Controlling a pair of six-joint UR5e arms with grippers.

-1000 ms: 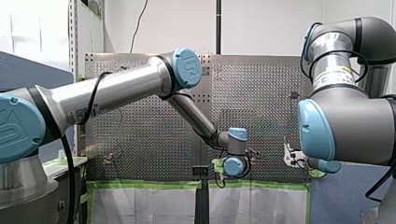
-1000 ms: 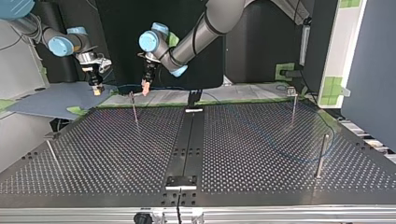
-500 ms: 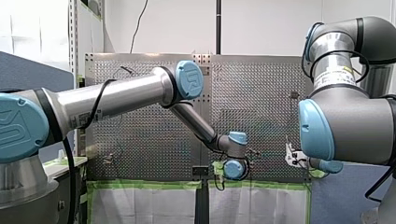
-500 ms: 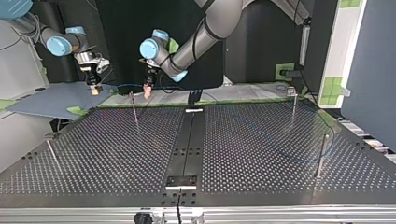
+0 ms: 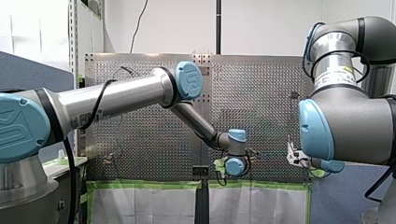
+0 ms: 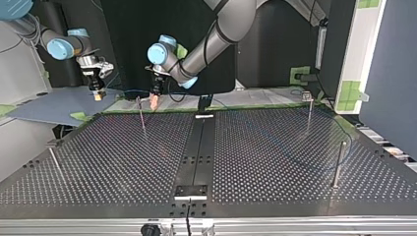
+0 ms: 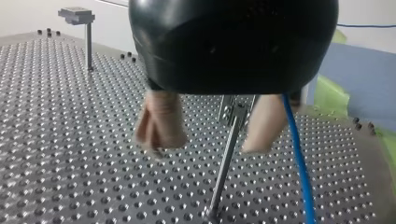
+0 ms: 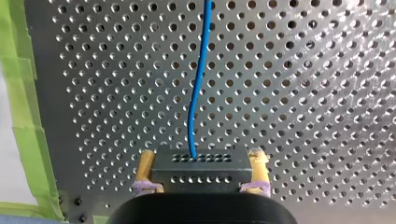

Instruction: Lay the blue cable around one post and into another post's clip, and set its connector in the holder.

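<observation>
One small drop, cable (image 7: pixel 299 172) not yet caught
My left gripper (image 7: pixel 208 142), open and empty, is now near the post (image 7: pixel 226 158), cable seemingly outside; my right gripper (image 8: pixel 201 156) clamps the connector (image 8: pixel 201 170).

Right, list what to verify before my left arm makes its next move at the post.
1. Connector grip: my right gripper clamps the black rectangular connector from both sides: ok.
2. Opening: my left gripper has its beige-padded fingers apart: ok.
3. Alignment: the thin metal post stands in the gap ahead of those fingers: ok.
4. Cable capture: the thin blue cable runs outside one finger, not between them: not ok.
5. Clip: the cable hangs beside the post's clip, not in it: not ok.
</observation>
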